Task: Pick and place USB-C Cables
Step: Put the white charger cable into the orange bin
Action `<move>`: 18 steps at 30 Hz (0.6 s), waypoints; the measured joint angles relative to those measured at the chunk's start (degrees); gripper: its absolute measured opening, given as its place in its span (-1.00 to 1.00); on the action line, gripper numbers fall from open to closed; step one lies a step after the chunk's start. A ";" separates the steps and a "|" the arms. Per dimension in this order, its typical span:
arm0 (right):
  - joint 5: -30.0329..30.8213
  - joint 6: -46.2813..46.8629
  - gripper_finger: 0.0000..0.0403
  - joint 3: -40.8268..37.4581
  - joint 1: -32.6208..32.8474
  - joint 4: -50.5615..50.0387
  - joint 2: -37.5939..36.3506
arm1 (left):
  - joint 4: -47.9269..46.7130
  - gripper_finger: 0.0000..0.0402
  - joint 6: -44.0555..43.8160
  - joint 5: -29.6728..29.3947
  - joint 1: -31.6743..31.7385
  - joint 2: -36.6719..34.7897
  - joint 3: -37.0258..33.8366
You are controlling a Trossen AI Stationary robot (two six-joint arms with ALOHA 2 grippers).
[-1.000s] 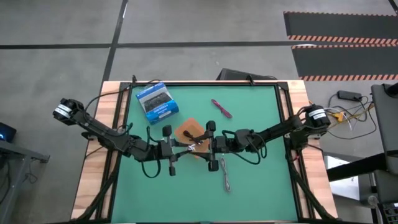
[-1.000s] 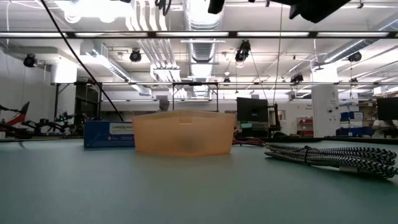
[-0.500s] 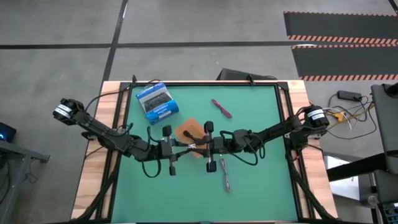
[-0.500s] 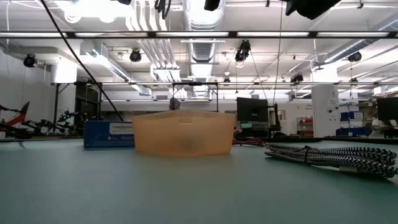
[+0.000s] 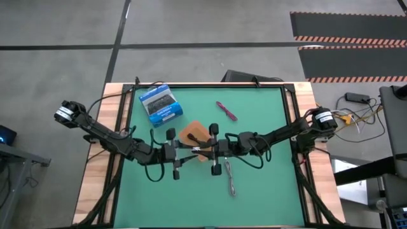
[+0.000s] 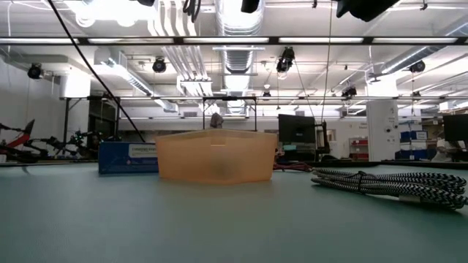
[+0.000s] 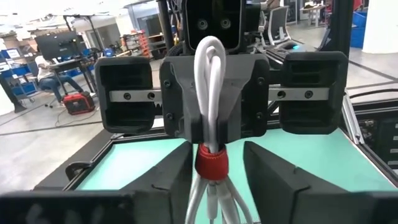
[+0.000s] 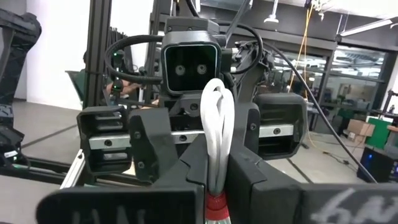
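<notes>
Cable-wise, the white cable (image 7: 210,93) with its red band is a looped bundle above the orange tray (image 5: 191,133) mid-table, pinched by the right gripper (image 5: 205,148); left gripper (image 5: 185,151) looks loosened around it. No readable labels.

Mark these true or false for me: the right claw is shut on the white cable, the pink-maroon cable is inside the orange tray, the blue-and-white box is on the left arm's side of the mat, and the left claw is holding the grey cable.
1. The right claw is shut on the white cable. True.
2. The pink-maroon cable is inside the orange tray. False: it lies on the green mat, outside the tray.
3. The blue-and-white box is on the left arm's side of the mat. True.
4. The left claw holds the grey cable. False: the grey cable lies on the mat; the left claw stands open around the white cable.
</notes>
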 joint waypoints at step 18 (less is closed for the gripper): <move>3.02 5.05 -0.92 11.61 -0.11 -32.68 -2.88 | -10.77 -0.01 -4.18 -3.28 -0.05 -5.36 -2.86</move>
